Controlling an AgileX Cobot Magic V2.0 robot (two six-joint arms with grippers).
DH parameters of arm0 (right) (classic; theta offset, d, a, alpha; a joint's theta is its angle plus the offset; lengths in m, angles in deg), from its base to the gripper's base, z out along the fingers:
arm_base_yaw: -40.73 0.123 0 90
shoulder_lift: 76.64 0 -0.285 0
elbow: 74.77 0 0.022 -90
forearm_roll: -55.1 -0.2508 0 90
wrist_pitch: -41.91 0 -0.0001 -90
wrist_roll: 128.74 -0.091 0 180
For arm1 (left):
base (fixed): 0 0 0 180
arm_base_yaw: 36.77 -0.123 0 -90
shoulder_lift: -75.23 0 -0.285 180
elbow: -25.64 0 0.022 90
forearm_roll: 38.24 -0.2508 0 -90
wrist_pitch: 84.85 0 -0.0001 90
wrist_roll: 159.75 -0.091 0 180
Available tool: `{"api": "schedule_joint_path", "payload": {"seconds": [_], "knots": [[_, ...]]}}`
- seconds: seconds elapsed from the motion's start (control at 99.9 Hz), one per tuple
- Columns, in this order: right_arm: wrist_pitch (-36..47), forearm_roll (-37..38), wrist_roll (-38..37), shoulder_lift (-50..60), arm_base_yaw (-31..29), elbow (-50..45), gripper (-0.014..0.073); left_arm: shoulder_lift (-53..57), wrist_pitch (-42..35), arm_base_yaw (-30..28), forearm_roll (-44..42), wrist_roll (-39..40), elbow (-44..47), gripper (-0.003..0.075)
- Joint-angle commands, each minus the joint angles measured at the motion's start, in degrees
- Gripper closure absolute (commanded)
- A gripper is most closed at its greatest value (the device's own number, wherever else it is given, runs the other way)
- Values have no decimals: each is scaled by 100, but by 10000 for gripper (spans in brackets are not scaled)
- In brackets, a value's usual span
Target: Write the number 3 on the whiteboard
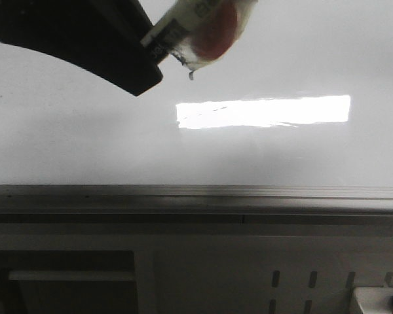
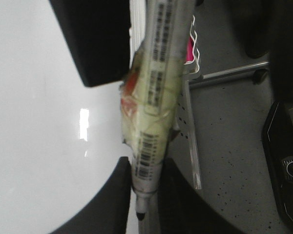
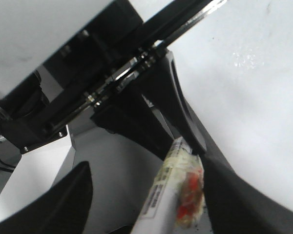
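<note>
**Ana:** Up near the middle of the whiteboard (image 1: 281, 59), see it? The left hand (image 2: 145, 163) has the marker (image 2: 154, 126) pinched between its dark fingers (image 2: 105, 204), the barrel wrapped in yellowish tape with something orange under it.

**Ben:** And the tip?

**Ana:** From the front, the marker is in the air away from the board, with a tiny dark hook (image 1: 191, 76) under its wrapping.

**Ben:** So where's the number 3?

**Ana:** That little hook is all I can make out. It's part of the wrapping, not a stroke. The board looks blank apart from the bright glare patch (image 1: 262, 112).

**Ben:** Then the writing hasn't begun, I'd say.

**Ana:** My guess too. Next it needs steady contact and a curve swept rightward and back, twice, without the marker slipping in the grip.

**Ben:** The right hand?

**Ana:** Its dark fingers (image 3: 53, 202) show in its own camera, looking toward the marker, holding nothing I can see. Spread or closed, I can't say.
</note>
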Motion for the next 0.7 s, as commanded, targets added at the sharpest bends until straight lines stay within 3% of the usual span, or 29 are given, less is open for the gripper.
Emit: {"api": "schedule_joint_path", "payload": {"seconds": [0.0, 0.16, 0.44, 0.54, 0.691], "knots": [[177, -443, 71, -59, 14, 188, 226, 139, -269, 51, 192, 15, -205, 741], [32, -506, 71, -276, 14, 188, 396, 139, -269, 51, 192, 15, -205, 741], [-259, -631, 71, -440, 14, 188, 603, 139, -269, 51, 192, 15, -205, 741], [-299, -641, 71, -440, 14, 188, 647, 139, -269, 51, 192, 15, -205, 741], [-413, -665, 71, -440, 14, 188, 648, 139, -269, 51, 196, 15, -205, 741]]}}
